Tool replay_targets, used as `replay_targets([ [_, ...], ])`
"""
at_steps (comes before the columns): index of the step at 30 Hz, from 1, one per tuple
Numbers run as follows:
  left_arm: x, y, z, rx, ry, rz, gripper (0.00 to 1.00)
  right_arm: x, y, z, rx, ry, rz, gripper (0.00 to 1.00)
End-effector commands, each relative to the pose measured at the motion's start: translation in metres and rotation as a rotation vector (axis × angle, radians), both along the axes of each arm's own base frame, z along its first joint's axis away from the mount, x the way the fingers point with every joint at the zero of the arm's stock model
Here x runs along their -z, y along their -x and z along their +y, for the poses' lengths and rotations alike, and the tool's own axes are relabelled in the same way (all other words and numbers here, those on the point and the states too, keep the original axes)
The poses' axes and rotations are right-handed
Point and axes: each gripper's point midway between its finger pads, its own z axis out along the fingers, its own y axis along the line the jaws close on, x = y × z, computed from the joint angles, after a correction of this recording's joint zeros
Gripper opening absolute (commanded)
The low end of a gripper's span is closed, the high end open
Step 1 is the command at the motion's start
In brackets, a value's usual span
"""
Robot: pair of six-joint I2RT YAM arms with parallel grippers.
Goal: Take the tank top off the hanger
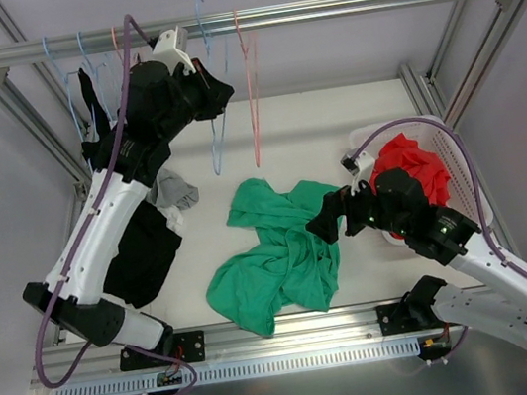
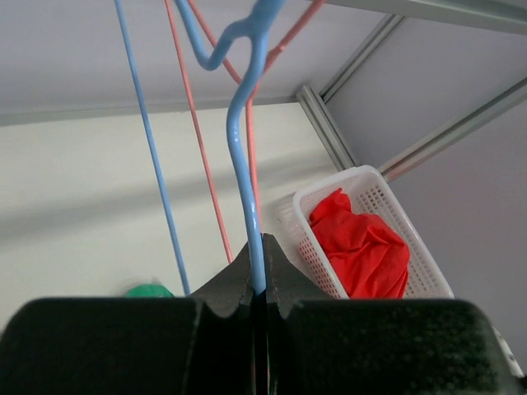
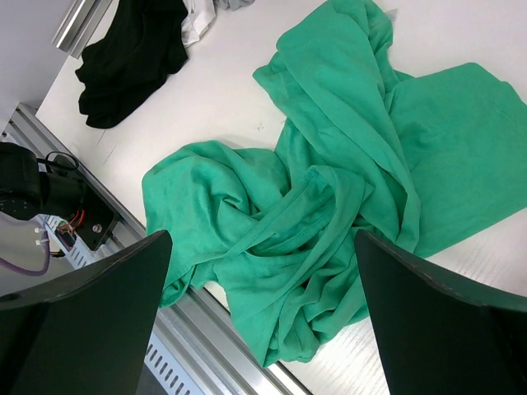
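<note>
The green tank top (image 1: 278,255) lies crumpled on the table, its length running from the near edge back toward the right; I cannot tell which end is the neck. The left gripper (image 2: 257,267) pinches the blue hanger (image 2: 243,164) by the rail; the right gripper (image 1: 323,223) hangs spread wide over the cloth's right side.

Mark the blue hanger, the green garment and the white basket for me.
blue hanger (image 2: 247,206), left wrist view, lower stretch of its thick wire.
green garment (image 1: 283,255), top view, middle of the crumpled heap.
white basket (image 2: 306,234), left wrist view, left lattice wall.
</note>
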Motion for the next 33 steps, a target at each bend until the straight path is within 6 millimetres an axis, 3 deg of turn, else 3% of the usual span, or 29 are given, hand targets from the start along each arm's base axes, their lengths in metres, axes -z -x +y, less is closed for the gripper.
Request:
replay_targets([
  [1, -0.019, -0.009, -0.011, 0.072, 0.073, -0.005, 0.00, -0.018, -0.001, -0.004, 0.008, -0.014, -0.064, 1.00],
  [8, 0.012, -0.031, -0.024, 0.089, 0.043, 0.065, 0.00, -0.017, 0.000, -0.006, 0.001, 0.000, -0.071, 0.99],
  [15, 0.048, -0.030, -0.016, 0.050, -0.003, 0.129, 0.00, -0.002, -0.002, -0.005, -0.016, 0.044, -0.055, 0.99],
  [19, 0.047, -0.019, 0.003, -0.006, -0.019, 0.109, 0.35, 0.022, -0.008, 0.001, -0.030, 0.109, -0.006, 0.99],
  [20, 0.046, -0.017, 0.007, -0.020, -0.022, 0.102, 0.51, 0.027, -0.011, 0.002, -0.023, 0.125, 0.010, 0.99],
  [24, 0.046, -0.002, 0.028, -0.076, -0.040, 0.080, 0.72, 0.054, -0.020, 0.009, 0.032, 0.155, 0.105, 0.99],
  [26, 0.033, 0.016, 0.042, -0.095, -0.024, 0.041, 0.80, 0.068, -0.020, 0.016, 0.055, 0.181, 0.152, 1.00],
  [27, 0.045, 0.021, 0.048, -0.106, -0.037, 0.058, 0.98, 0.073, -0.020, 0.018, 0.063, 0.203, 0.169, 0.99],
  [29, 0.035, 0.044, 0.062, -0.112, -0.011, 0.021, 0.99, 0.086, -0.027, 0.016, 0.133, 0.286, 0.181, 1.00],
  [30, 0.051, 0.051, 0.065, -0.111, -0.024, 0.047, 0.99, 0.091, -0.027, 0.019, 0.153, 0.287, 0.206, 1.00],
  [32, 0.045, 0.076, 0.078, -0.106, 0.008, 0.013, 0.99, 0.104, -0.029, 0.025, 0.180, 0.324, 0.235, 0.99],
  [33, 0.063, 0.082, 0.081, -0.107, -0.006, 0.038, 0.99, 0.108, -0.030, 0.027, 0.204, 0.335, 0.242, 1.00],
])
